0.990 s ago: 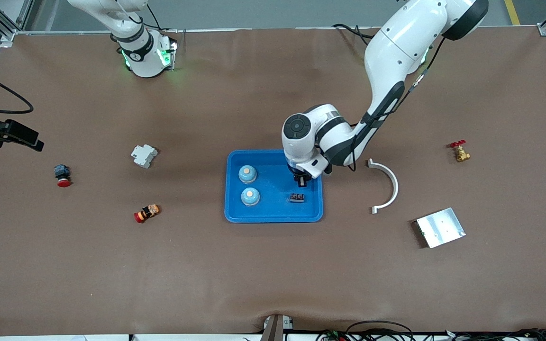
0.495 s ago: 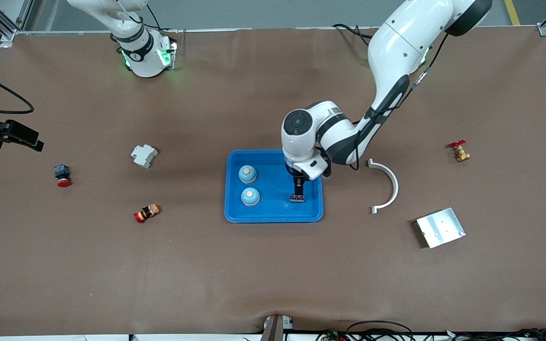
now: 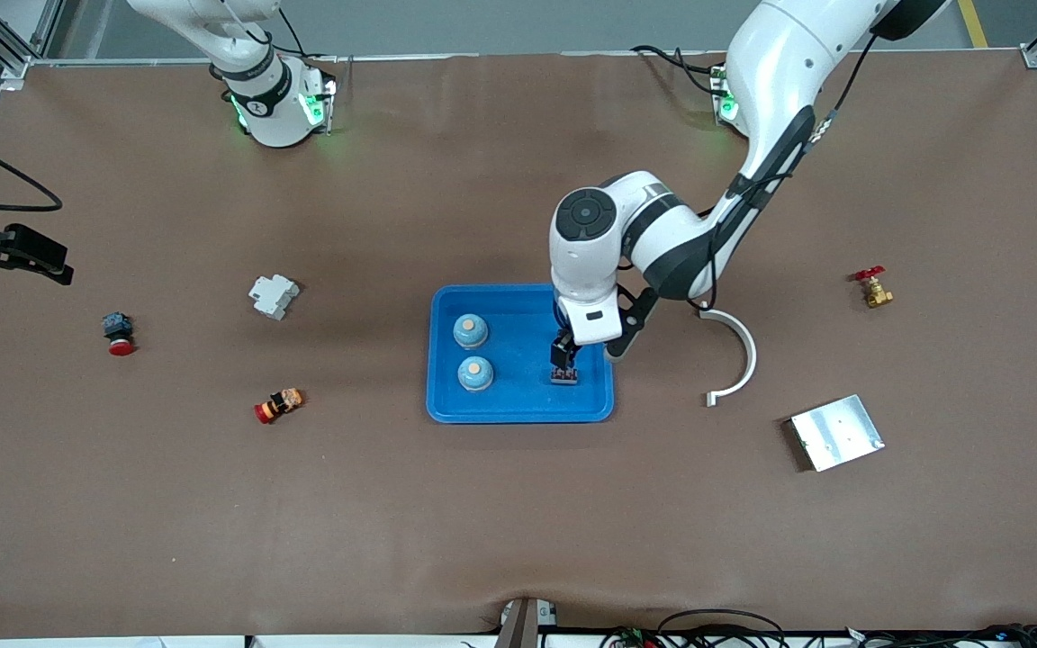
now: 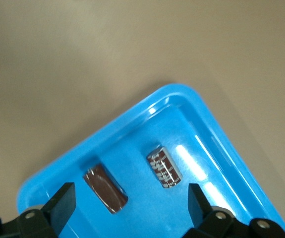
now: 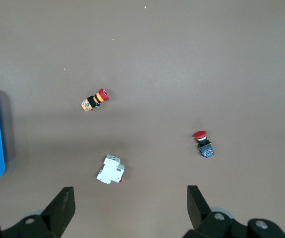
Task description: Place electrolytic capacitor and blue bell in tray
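Note:
The blue tray [image 3: 518,409] sits mid-table with two blue bells [image 3: 470,330] [image 3: 475,373] standing in it. My left gripper [image 3: 563,354] hangs low over the tray's end toward the left arm, open [image 4: 130,201] and holding nothing. Two brown electrolytic capacitors lie on the tray floor [image 4: 147,129] below it, one [image 4: 106,188] between the fingers and one [image 4: 164,168] beside it. From the front only one dark capacitor [image 3: 563,376] shows under the fingers. My right gripper [image 5: 130,198] waits open, high over the right arm's end of the table.
A white breaker [image 3: 274,295], a red push button [image 3: 118,335] and a yellow-and-red button [image 3: 278,405] lie toward the right arm's end. A white curved bracket [image 3: 739,355], a silver plate [image 3: 836,432] and a brass valve [image 3: 872,288] lie toward the left arm's end.
My left gripper opened in the tray, let go of a capacitor beside the one lying there and rose. Its wrist then swung a little toward the left arm's end. The right arm stayed still.

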Controlling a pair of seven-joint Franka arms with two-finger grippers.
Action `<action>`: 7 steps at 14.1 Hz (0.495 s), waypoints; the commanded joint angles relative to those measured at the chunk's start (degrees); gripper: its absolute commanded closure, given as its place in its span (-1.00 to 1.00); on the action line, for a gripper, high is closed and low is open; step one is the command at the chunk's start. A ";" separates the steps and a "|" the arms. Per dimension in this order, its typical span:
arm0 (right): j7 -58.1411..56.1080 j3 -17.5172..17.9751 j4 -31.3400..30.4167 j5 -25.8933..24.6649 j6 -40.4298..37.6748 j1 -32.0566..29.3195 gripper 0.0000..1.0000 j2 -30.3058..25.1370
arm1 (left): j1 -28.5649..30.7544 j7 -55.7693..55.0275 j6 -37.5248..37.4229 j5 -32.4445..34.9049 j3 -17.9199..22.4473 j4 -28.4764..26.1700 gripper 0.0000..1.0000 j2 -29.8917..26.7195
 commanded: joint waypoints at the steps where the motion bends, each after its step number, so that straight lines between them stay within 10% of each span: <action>1: -0.62 -0.47 0.15 -0.38 -0.19 0.59 -1.00 -0.23 | 1.91 13.36 -3.01 -0.74 -0.43 -0.68 -1.00 -4.10; 7: -0.36 -0.82 -0.47 3.23 -0.45 0.15 -1.00 -0.57 | 10.08 38.76 -3.10 -2.59 -0.96 -0.15 -1.00 -6.30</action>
